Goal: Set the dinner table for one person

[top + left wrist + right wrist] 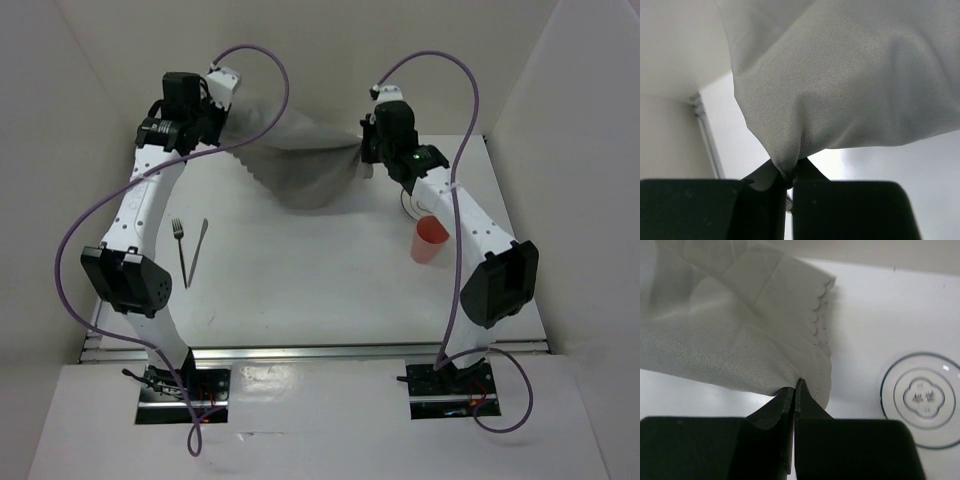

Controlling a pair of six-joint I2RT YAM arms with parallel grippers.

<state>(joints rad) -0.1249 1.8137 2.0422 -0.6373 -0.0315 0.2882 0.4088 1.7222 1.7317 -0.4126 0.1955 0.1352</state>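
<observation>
A grey cloth mat (pixel 300 165) hangs slack between my two grippers over the back of the white dinner table (pixel 300 300). My left gripper (pixel 222 118) is shut on one corner of the mat (pixel 840 75), the fabric pinched at its tips (pixel 787 175). My right gripper (pixel 364 150) is shut on the mat near its scalloped edge, the fabric caught between its tips (pixel 796 387). A fork (pixel 178 238) and a knife (pixel 197 250) lie side by side at the left. A white plate (pixel 922 397) with a dark rim ring sits at the right, mostly hidden under the right arm in the top view.
A salmon-pink cup (pixel 431 241) stands upright at the right, close beside the right arm. White walls close in the table on the left, back and right. A silver rail (pixel 320 352) runs along the near edge.
</observation>
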